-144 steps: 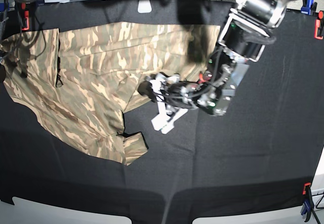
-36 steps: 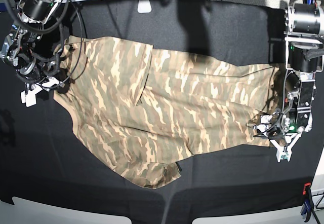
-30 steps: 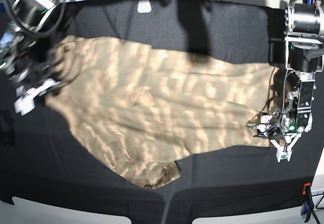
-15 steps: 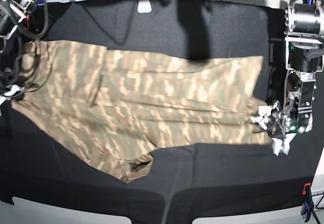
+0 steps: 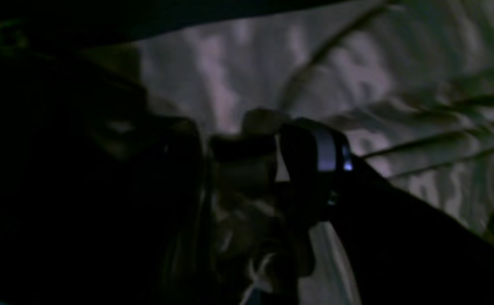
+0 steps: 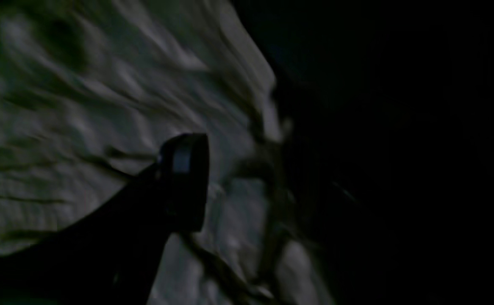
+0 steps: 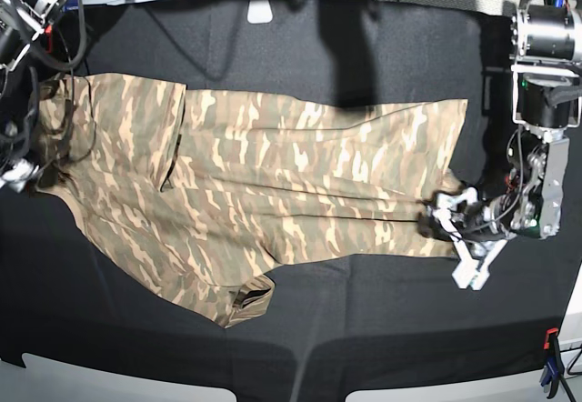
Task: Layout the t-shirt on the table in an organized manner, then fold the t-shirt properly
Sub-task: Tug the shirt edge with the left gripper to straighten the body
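The camouflage t-shirt (image 7: 273, 184) lies spread across the black table (image 7: 364, 329), stretched lengthwise from left to right, with a small fold-over at its lower hem (image 7: 250, 297). My left gripper (image 7: 459, 243) sits at the shirt's lower right corner, jaws apart. In the dark left wrist view, one fingertip (image 5: 319, 148) shows over the t-shirt (image 5: 399, 84). My right gripper (image 7: 16, 173) is at the shirt's left end by the table edge. The blurred right wrist view shows one finger (image 6: 183, 169) standing free over the t-shirt (image 6: 81, 106); the other finger is lost in darkness.
An orange clamp (image 7: 571, 47) and a blue and red clamp (image 7: 550, 361) grip the table's right side. A white tag (image 7: 259, 11) and cables lie along the back edge. The white front edge (image 7: 91, 379) runs along the bottom.
The shirt has been drawn rightward and pulled flat and long. My right arm moved down at the left table edge and its jaws opened. My left gripper turned at the right corner.
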Tool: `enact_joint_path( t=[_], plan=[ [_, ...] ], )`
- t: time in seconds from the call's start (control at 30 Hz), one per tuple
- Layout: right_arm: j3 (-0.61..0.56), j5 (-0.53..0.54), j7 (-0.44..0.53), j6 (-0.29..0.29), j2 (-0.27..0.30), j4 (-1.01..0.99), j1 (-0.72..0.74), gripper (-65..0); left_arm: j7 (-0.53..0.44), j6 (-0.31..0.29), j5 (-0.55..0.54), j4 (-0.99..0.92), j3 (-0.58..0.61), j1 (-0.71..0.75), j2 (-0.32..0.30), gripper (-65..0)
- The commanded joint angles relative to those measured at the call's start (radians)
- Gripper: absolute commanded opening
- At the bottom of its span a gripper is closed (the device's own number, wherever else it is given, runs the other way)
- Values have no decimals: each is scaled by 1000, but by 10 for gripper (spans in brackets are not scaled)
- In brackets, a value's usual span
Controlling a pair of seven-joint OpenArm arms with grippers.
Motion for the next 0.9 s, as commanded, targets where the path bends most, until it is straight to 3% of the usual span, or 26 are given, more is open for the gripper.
enact_joint_path(
  t=[0.0, 0.17, 0.27, 0.37, 0.47, 0.57, 0.7, 0.87],
  plan=[
    [18, 44, 8, 6, 30, 25, 17, -344, -8, -11, -12, 26, -6, -23, -11, -320],
    [58, 134, -18, 6, 31, 34, 16, -344, 45, -16, 46, 27, -6, 9, -14, -320],
    [61, 171, -37, 6, 31, 35, 4, -344, -36, -13, 50, 31, -6, 42, -40, -320],
    [61, 287, -142, 6, 30, 37, -13, -344, -93, 8, 30, 55, -6, 67, -74, -320],
    [61, 427, -228, 6, 30, 41, -37, -344, -81, -24, 21, 124, -6, 93, -101, -320],
    [61, 477, -276, 6, 30, 43, -40, -344, -5, -42, 0, 187, -6, 105, -106, -319],
    [61, 501, -276, 6, 30, 43, -39, -344, 112, -69, -142, 209, -6, 108, -106, -320],
    [61, 491, -276, 6, 30, 43, -40, -344, 172, -95, -263, 209, -6, 126, -106, -319]
  ],
)
